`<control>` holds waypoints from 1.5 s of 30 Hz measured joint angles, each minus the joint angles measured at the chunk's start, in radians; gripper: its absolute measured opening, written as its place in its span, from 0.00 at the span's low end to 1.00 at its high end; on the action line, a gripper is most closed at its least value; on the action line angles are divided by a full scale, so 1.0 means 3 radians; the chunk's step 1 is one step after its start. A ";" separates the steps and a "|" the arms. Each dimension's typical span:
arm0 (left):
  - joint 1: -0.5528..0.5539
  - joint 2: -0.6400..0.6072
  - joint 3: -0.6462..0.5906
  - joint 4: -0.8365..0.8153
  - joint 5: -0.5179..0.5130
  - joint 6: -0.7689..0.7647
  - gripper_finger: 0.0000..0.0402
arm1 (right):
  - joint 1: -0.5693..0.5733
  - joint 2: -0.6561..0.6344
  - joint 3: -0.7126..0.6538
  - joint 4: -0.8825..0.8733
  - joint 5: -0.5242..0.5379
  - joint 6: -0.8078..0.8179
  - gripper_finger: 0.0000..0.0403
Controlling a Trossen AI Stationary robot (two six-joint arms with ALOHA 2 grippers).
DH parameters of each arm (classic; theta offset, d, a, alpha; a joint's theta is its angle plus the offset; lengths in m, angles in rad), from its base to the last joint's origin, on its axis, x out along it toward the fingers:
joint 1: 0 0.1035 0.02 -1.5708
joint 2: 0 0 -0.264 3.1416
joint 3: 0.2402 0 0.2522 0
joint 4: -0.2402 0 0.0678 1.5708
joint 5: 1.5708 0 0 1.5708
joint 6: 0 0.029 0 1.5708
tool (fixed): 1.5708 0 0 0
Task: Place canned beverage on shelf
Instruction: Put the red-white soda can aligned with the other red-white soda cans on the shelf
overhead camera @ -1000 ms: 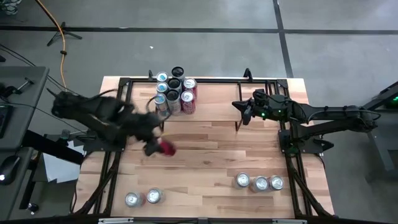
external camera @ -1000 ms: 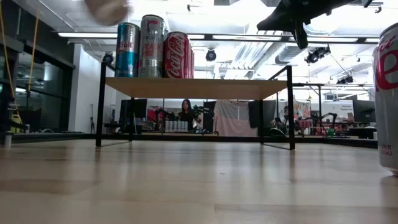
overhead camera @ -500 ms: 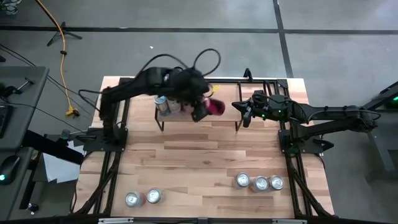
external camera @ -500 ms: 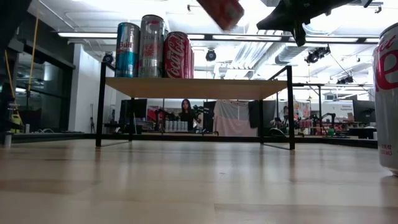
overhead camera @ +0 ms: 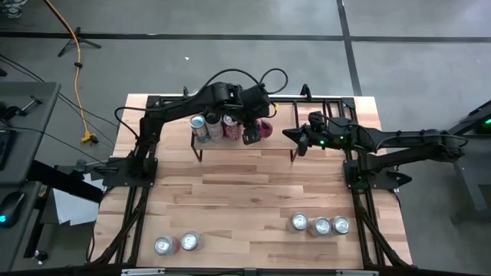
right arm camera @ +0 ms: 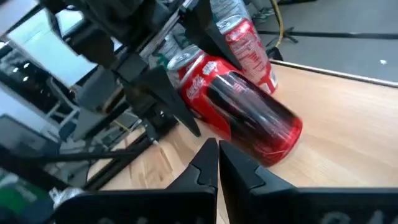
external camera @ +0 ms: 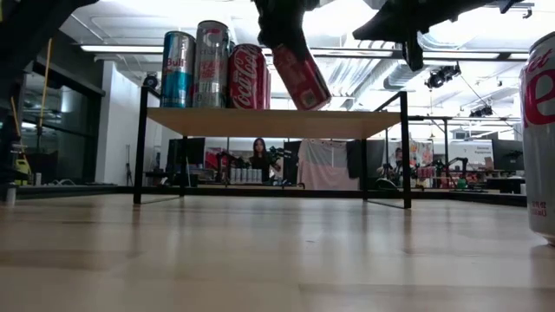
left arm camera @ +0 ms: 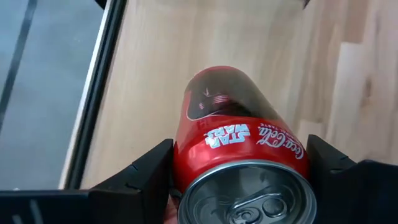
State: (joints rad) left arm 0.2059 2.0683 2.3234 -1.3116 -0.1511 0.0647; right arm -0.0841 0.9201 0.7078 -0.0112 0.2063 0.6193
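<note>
Several cans [overhead camera: 211,126] already stand on the shelf [external camera: 347,124]. One red can [external camera: 301,76], pinched by the left gripper [overhead camera: 253,132], hangs tilted just above it, not yet set down. Right gripper [overhead camera: 301,139] waits beside, fingers pressed together.

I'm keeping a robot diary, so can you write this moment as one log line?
left hand: holds tilted red Coca-Cola can over wood-topped black-legged shelf | right hand: shut, waiting at shelf's right end | can: not set down

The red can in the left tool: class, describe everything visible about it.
The red aluminium Coca-Cola can has white Star Wars lettering, a dark printed figure and a silver top with its pull tab in place. The left tool clamps it near the top, tilted, base lowest, above the light wood plank shelf, right of the standing cans.
</note>
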 joint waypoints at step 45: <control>0.0058 -0.0448 0.0011 0.0150 0.0102 0.0550 0.53 | -0.0158 0.0291 0.1116 -0.0620 -0.0191 -0.1534 0.10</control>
State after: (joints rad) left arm 0.2234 1.9337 2.3268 -1.2666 -0.1206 0.2298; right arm -0.1314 1.0072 1.0425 -0.1972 0.1491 0.1591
